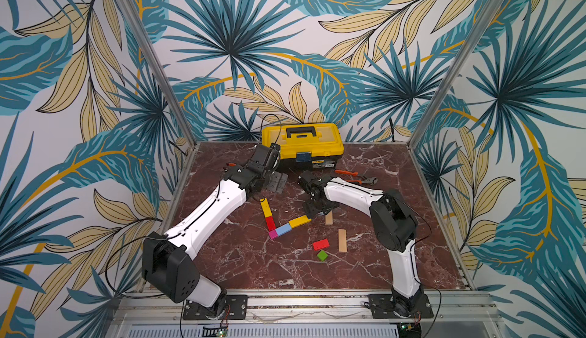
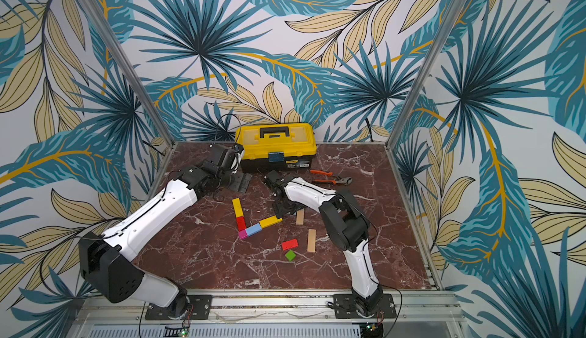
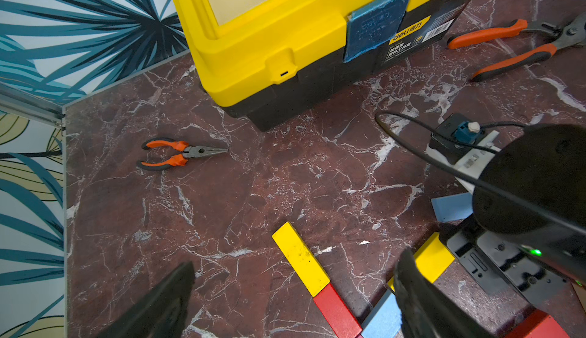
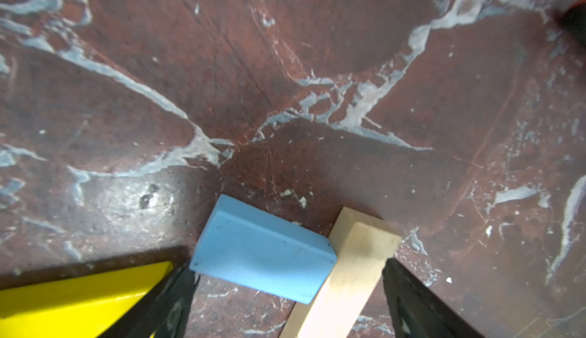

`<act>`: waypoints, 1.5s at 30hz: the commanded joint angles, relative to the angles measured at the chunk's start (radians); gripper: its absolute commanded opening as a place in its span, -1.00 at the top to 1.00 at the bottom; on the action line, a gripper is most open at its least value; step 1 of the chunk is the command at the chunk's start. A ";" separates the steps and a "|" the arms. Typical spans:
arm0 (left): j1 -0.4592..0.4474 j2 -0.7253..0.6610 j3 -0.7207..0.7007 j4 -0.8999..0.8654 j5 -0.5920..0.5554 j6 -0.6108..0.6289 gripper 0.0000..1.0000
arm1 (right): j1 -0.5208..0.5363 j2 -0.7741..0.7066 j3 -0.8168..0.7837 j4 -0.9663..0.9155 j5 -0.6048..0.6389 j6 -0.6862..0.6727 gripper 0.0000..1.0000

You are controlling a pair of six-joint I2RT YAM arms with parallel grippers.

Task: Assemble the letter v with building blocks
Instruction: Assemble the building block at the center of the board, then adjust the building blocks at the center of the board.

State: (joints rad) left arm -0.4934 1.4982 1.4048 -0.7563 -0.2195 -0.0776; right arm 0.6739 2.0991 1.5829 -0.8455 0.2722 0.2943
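Building blocks lie in a V in both top views: a yellow bar [image 1: 265, 208], a red block [image 1: 270, 223], a magenta cube [image 1: 272, 234], a light-blue block [image 1: 283, 229] and a second yellow bar [image 1: 299, 221]. My right gripper [image 1: 312, 212] hangs low at that bar's far end. In the right wrist view it [image 4: 287, 266] is open, straddling another light-blue block [image 4: 263, 257] that touches a tan bar [image 4: 348, 273]. My left gripper [image 1: 277, 182] is open and empty above the table, behind the V [image 3: 296, 258]. Loose to the right are a tan bar [image 1: 342, 240], a red block [image 1: 321, 244] and a green cube [image 1: 322, 255].
A yellow and black toolbox [image 1: 302, 144] stands at the back of the marble table [image 1: 253, 269]. Orange-handled pliers [image 1: 355, 176] lie to its right. Smaller pliers [image 3: 177, 154] lie near the back left corner. Metal frame posts and walls border the table.
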 commanded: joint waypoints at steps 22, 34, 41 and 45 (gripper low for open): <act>0.007 0.016 -0.006 0.008 0.018 0.005 -0.99 | -0.109 0.010 -0.043 0.005 -0.021 0.024 -0.86; 0.007 0.030 0.003 0.007 0.035 0.001 -0.99 | -0.193 -0.107 -0.206 0.046 -0.033 0.050 -0.86; 0.007 0.039 0.012 0.008 0.058 -0.008 -0.99 | -0.236 -0.154 -0.279 0.076 -0.097 0.078 -0.86; 0.007 0.049 0.022 0.009 0.065 -0.008 -0.99 | -0.240 -0.241 -0.350 0.128 -0.158 0.115 -0.86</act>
State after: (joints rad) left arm -0.4934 1.5291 1.4048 -0.7563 -0.1707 -0.0788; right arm 0.4347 1.9133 1.2831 -0.7277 0.1661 0.3695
